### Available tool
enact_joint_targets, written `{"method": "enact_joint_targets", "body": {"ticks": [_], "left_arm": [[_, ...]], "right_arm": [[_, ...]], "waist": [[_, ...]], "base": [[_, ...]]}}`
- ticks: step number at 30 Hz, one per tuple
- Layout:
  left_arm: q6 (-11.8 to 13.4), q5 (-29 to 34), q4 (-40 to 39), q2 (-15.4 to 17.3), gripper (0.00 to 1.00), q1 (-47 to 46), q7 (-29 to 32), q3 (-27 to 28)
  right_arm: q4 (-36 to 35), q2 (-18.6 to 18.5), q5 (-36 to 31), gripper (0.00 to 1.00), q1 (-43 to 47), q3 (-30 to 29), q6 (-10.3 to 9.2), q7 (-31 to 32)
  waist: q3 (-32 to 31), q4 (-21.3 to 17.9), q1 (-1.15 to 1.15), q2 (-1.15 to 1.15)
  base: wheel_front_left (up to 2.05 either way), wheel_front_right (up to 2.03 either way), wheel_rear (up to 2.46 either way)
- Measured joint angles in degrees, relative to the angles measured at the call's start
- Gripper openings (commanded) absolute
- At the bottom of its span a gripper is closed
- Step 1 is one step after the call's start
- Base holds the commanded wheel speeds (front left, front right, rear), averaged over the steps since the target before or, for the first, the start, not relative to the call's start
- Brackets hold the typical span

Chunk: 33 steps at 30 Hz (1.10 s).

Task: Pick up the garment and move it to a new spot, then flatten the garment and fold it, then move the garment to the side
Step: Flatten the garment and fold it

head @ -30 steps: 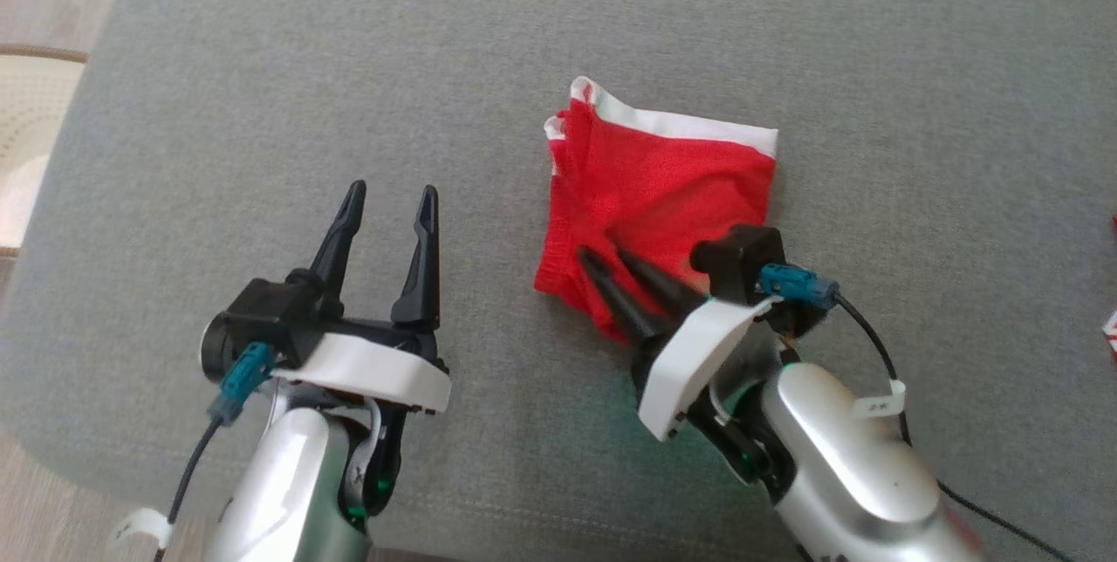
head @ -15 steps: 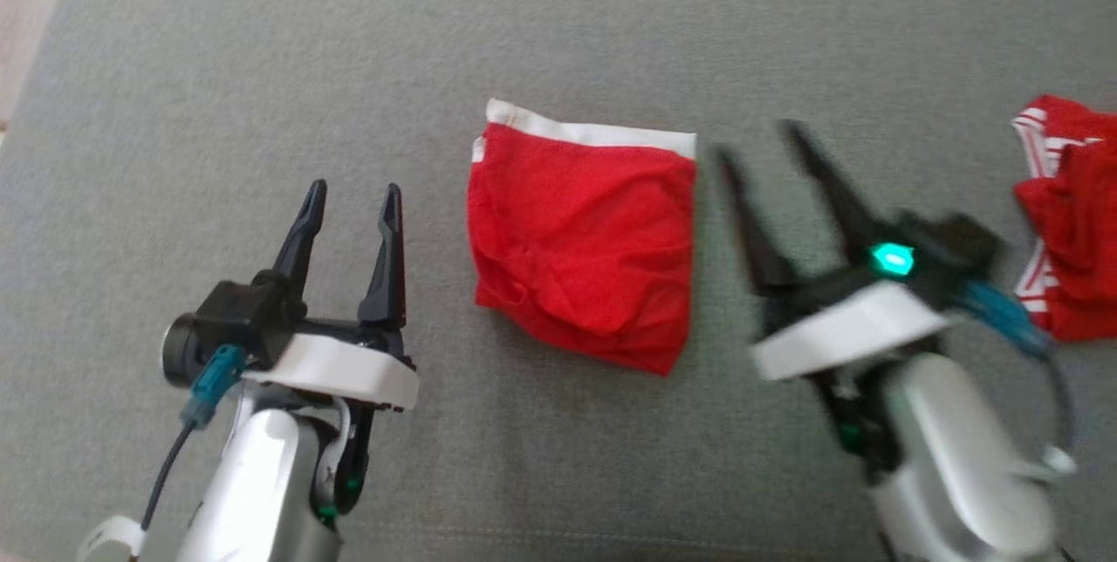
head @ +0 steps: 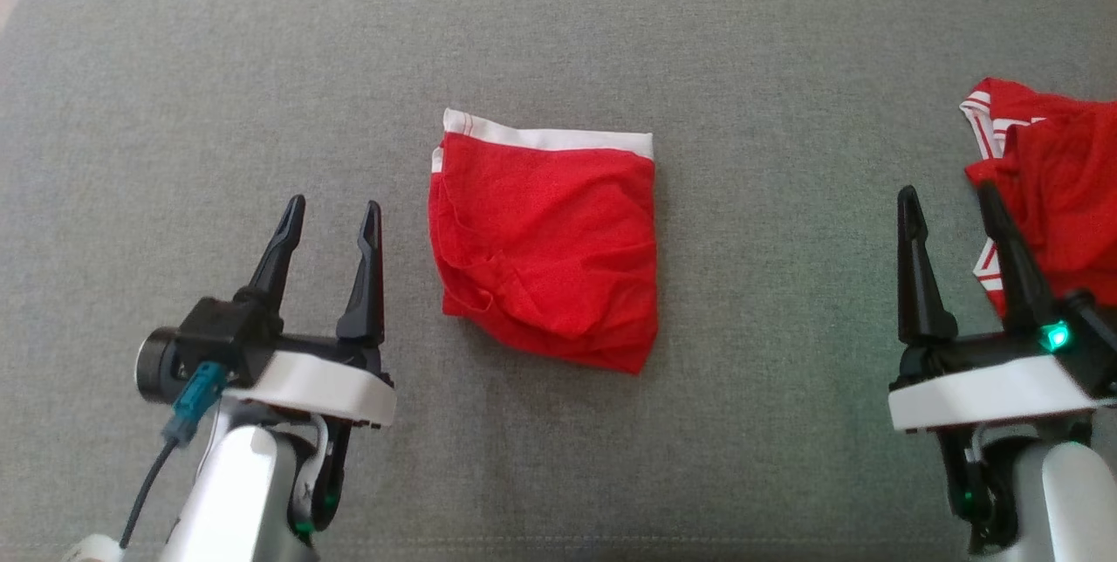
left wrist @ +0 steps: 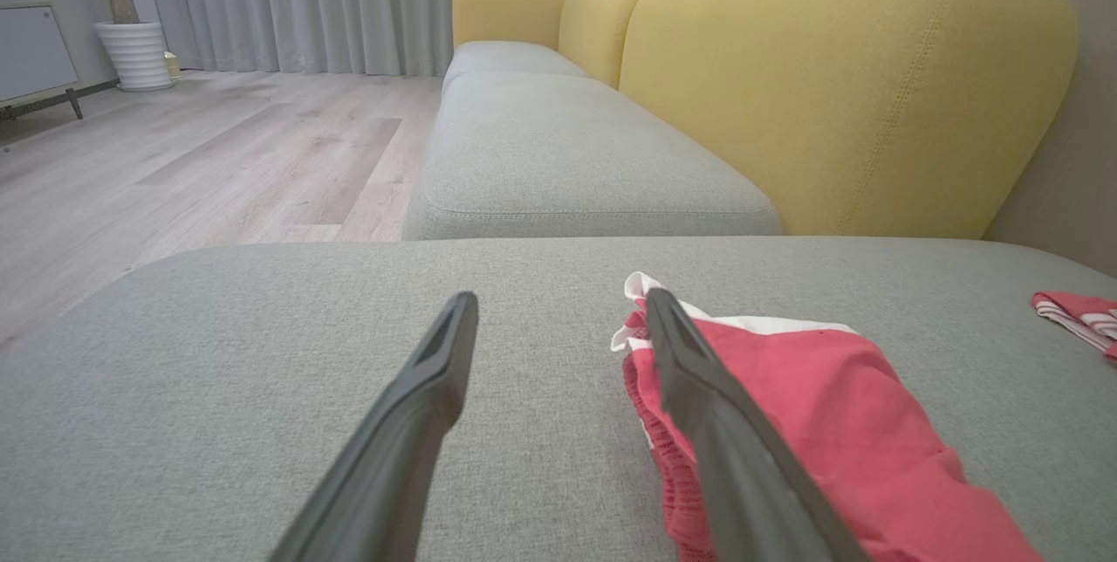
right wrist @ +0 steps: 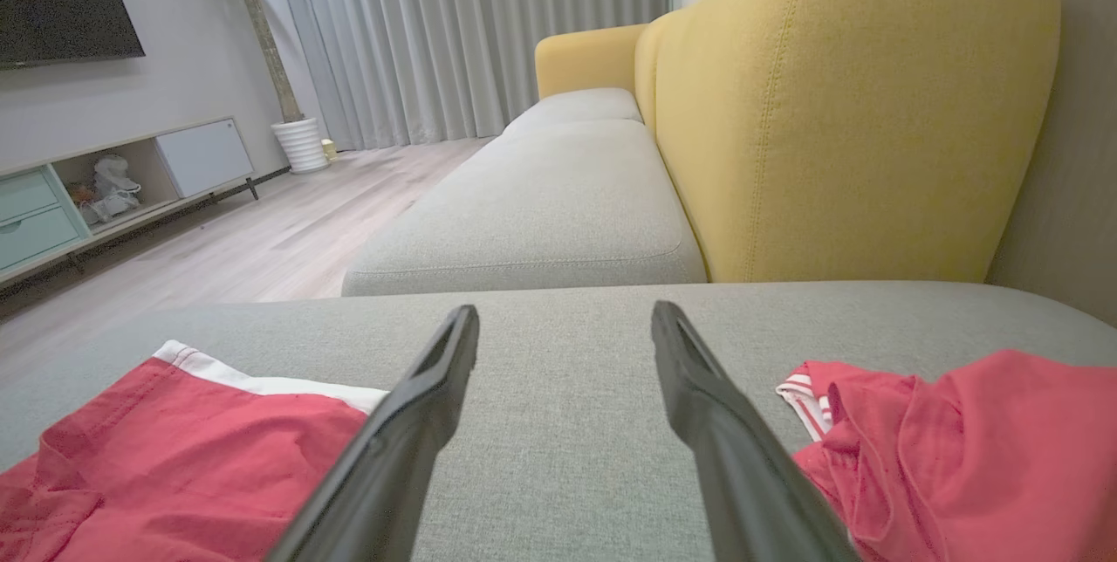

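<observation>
A folded red garment (head: 545,248) with a white waistband along its far edge lies flat on the grey cushion (head: 558,38), between my two arms. It also shows at the lower right of the left wrist view as the garment (left wrist: 829,405) and at the lower left of the right wrist view as the garment (right wrist: 174,448). My left gripper (head: 332,217) stands open just left of it, empty. Well to the right of it, my right gripper (head: 947,200) is open and empty, its fingers (right wrist: 419,422) spread wide.
A second red garment (head: 1047,195) with white stripes lies crumpled at the right edge, close beside my right gripper, seen too as the crumpled garment (right wrist: 960,448). A yellow sofa back (right wrist: 838,108) rises beyond the cushion. Wooden floor (left wrist: 192,161) lies off the left edge.
My right gripper let go of the folded garment, opened, and drew back to the right. The camera has swung right, bringing the second garment into view. The left arm holds its pose.
</observation>
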Motion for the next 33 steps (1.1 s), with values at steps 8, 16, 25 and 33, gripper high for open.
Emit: {"method": "enact_joint_targets", "body": {"ticks": [8,16,25,33], "left_arm": [[0.5,0.0,-0.1,0.1,1.00,0.0,0.0,-0.1],[0.5,-0.1,-0.1,0.2,1.00,0.0,0.0,-0.3],[0.4,-0.1,0.1,0.1,1.00,-1.6,0.0,-1.3],[-0.1,-0.6,1.1,-1.4,1.00,-3.1,0.0,-2.3]], "right_arm": [[-1.5,0.0,-0.2,1.00,0.9,-0.7,0.00,1.1],[-1.5,0.1,-0.2,0.90,1.8,-0.8,0.00,1.8],[8.0,0.0,1.1,0.00,-4.9,12.4,0.00,3.1],[23.1,-0.4,6.9,0.00,-16.7,28.6,0.00,2.3]], "waist": [[0.1,-0.2,0.00,0.00],[0.6,0.1,0.00,0.00],[2.4,2.5,0.00,0.00],[4.1,7.1,0.00,0.00]], "base": [[0.00,0.00,0.00],[0.00,0.00,0.00],[0.00,0.00,0.00],[0.00,0.00,0.00]]}}
